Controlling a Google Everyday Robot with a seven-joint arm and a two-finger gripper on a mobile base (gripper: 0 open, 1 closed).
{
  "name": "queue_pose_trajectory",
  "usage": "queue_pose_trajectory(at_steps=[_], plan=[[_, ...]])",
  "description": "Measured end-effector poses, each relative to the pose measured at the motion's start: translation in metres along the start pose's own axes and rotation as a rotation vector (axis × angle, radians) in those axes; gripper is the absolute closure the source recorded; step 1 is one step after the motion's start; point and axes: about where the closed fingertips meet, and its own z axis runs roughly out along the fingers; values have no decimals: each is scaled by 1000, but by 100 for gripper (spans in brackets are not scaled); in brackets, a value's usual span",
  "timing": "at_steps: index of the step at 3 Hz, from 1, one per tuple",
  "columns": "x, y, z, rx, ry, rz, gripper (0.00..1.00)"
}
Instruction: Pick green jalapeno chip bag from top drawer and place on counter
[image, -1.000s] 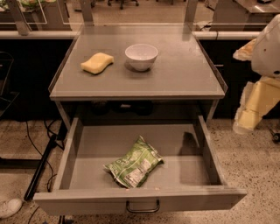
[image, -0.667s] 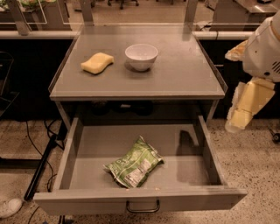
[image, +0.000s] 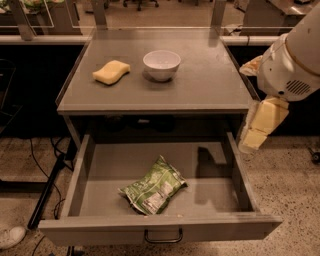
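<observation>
The green jalapeno chip bag (image: 153, 187) lies flat in the middle of the open top drawer (image: 80, 180), slightly toward the front. The drawer is pulled fully out, and its dark pull handle (image: 163, 236) shows on the front panel. The counter (image: 210, 80) is the grey tabletop above it. My gripper (image: 256, 134) hangs at the right, higher than the counter and just off the counter's right edge. It is well to the right of the bag and apart from it, and it holds nothing.
A white bowl (image: 161, 64) sits at the middle of the counter, with a yellow sponge (image: 111, 72) to its left. Clear raised edges line the counter's sides. Cables and a dark frame leg (image: 47, 192) lie on the floor at left. A white shoe (image: 11, 237) is at bottom left.
My arm and gripper have moved left, toward the counter's right edge. The bag, bowl and sponge have not moved.
</observation>
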Motion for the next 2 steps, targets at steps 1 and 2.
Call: queue_pose_trajectory(at_steps=[1,2], plan=[[-3,3,4,-3,-4,-8,0],[-20,21,31,-5,-29,-68,0]])
